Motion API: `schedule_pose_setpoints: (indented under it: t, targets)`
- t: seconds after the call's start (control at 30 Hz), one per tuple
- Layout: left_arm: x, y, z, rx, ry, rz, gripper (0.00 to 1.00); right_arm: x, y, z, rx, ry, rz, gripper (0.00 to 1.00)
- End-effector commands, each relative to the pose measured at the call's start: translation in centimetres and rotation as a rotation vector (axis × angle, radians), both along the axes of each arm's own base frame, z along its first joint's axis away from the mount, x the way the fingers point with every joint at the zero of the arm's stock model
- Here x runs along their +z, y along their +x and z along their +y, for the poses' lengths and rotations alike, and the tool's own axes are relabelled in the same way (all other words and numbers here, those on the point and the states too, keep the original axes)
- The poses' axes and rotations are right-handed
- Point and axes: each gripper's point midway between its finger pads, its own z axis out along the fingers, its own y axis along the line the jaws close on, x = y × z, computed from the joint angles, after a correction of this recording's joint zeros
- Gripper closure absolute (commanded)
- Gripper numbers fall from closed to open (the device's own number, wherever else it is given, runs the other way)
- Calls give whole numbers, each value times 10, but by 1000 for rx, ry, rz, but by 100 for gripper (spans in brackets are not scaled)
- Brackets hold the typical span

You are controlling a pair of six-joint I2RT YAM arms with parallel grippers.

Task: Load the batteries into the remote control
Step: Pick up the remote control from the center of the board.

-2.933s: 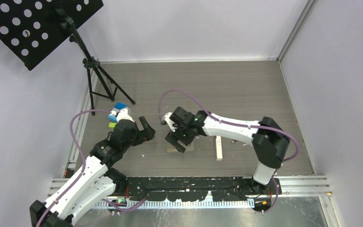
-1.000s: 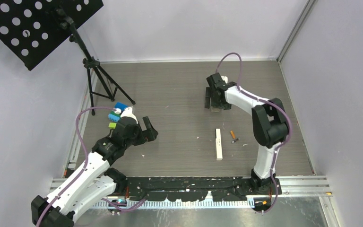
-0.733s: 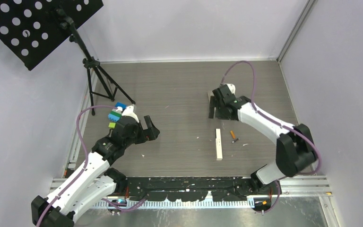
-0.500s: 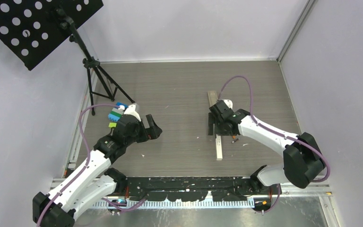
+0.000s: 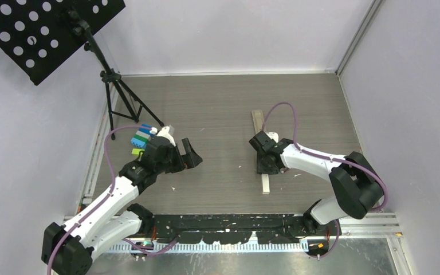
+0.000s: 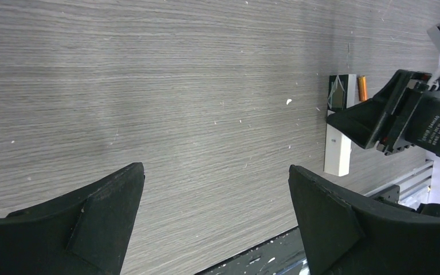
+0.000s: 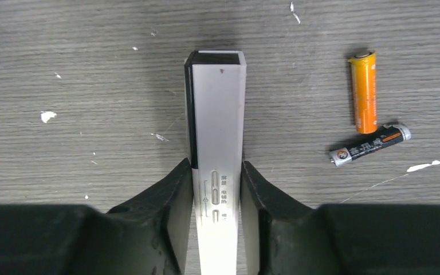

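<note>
Remote (image 7: 216, 114), slim and white, seems pinched by right jaws near orange battery (image 7: 364, 91) and black battery (image 7: 370, 145); left jaws spread.

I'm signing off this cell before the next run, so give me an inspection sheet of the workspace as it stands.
Surface: grey wood-grain table, scattered white specks.
Job's things: remote lying flat; orange battery and black battery loose beside it, not loaded.
Clutter: toy blocks near the left arm; beige bar beyond the remote.
Grippers: left tool open, empty; right tool closed on the remote's sides.
Cables: purple cables loop above each arm; no snag seen.
Surroundings: music stand far left; pale walls.
</note>
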Motion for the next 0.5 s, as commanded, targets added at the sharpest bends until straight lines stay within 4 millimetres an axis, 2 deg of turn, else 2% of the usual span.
schedule_pose_setpoints:
  t: [0.0, 0.1, 0.17, 0.23, 0.27, 0.33, 0.47]
  targets:
    - [17, 7, -12, -29, -64, -44, 0, -3, 7, 11, -1, 36, -25, 68]
    - [22, 7, -17, -51, -75, -43, 0, 0, 9, 11, 10, 28, -37, 80]
    - [28, 7, -21, -74, -92, -53, 0, 9, 14, 11, 22, 6, -71, 87]
    - [38, 7, -29, -115, -139, -66, 0, 25, 20, 20, 72, 20, -125, 89]
    - [45, 6, -34, -136, -176, -76, 0, 34, 23, 27, 111, 41, -155, 90]
    - [59, 5, -43, -173, -247, -86, 0, 58, 25, 54, 230, 130, -237, 92]
    - [79, 3, -54, -237, -323, -79, 4, 104, 8, 105, 514, 271, -394, 93]
